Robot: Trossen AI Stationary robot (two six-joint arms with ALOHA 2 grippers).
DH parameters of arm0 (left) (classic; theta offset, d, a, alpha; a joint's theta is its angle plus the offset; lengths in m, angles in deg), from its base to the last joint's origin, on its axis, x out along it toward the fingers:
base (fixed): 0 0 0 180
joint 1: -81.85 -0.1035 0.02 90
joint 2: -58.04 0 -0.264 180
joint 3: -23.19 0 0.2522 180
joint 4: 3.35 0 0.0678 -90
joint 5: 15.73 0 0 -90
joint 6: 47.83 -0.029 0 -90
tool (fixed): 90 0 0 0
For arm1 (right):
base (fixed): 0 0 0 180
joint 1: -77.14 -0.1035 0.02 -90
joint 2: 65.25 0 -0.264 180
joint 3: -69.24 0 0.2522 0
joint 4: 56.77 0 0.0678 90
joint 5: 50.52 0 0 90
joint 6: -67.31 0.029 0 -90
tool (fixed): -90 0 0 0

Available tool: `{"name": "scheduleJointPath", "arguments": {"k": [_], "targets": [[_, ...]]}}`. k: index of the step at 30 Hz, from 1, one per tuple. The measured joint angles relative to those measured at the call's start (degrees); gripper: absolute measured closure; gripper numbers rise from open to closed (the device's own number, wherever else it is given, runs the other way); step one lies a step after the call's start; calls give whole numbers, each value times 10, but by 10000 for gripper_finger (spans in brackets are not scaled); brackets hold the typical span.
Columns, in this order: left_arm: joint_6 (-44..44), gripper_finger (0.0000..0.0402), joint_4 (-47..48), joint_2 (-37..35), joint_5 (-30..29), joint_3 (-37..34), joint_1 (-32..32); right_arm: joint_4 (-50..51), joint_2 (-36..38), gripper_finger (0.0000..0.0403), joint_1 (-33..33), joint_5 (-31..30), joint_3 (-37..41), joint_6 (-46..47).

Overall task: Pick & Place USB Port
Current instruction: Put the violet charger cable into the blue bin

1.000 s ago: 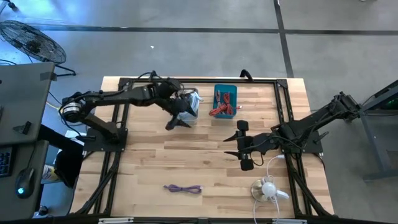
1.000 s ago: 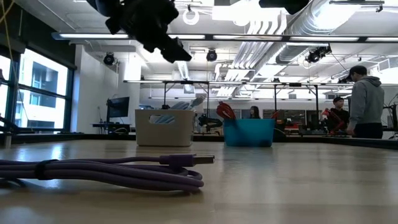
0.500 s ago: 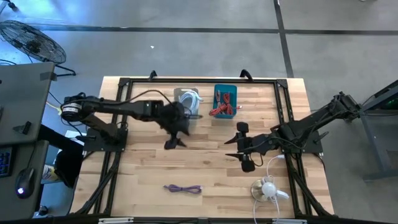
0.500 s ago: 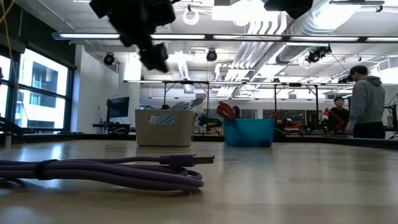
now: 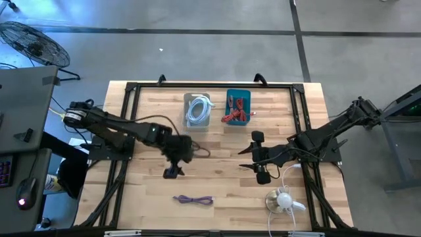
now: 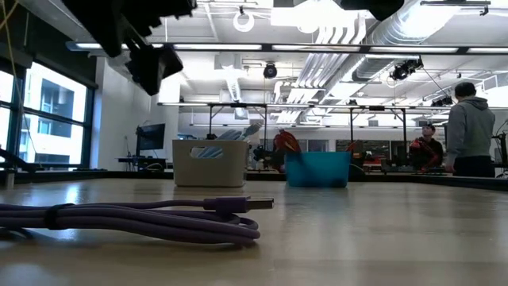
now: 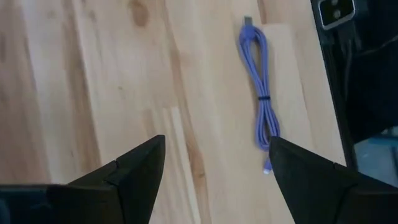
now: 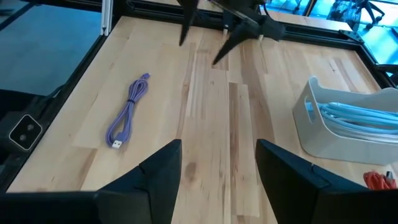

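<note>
A coiled purple USB cable (image 5: 193,199) lies flat on the wood near the table's near edge; it also shows in the low view (image 6: 135,218), the left wrist view (image 7: 259,99) and the right wrist view (image 8: 127,112). My left gripper (image 5: 173,172) is open and hovers above the table, just far-left of the cable. Its fingers (image 7: 216,139) are spread wide and hold nothing. It shows high in the low view (image 6: 151,63). My right gripper (image 5: 242,158) waits open over the table's right middle (image 8: 218,144).
A white bin (image 5: 198,110) of light blue cables and a blue bin (image 5: 238,107) of red cables stand by the far edge. A white device with a cord (image 5: 283,199) lies at the near right corner. Black frame rails (image 5: 118,164) run along the table's sides. People stand in the room beyond (image 6: 470,131).
My left gripper has moved from over the white bin toward the table's near edge and somewhat left, ending close to the purple cable. It stays open and empty. The cable and bins have not moved.
</note>
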Motion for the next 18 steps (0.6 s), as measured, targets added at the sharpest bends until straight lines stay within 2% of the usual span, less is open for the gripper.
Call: {"name": "scheduleJointPath", "arguments": {"k": [8, 13, 18], "targets": [[2, 119, 1, 19, -111, 0, 84, 0, 0, 204, 0, 0, 0, 0], [16, 119, -6, 82, -112, 0, 110, -4, 0, 204, 0, 2, 0, 8], [29, 119, -39, 141, -64, 0, 115, -9, 0, 204, -2, 2, 0, 15]]}}
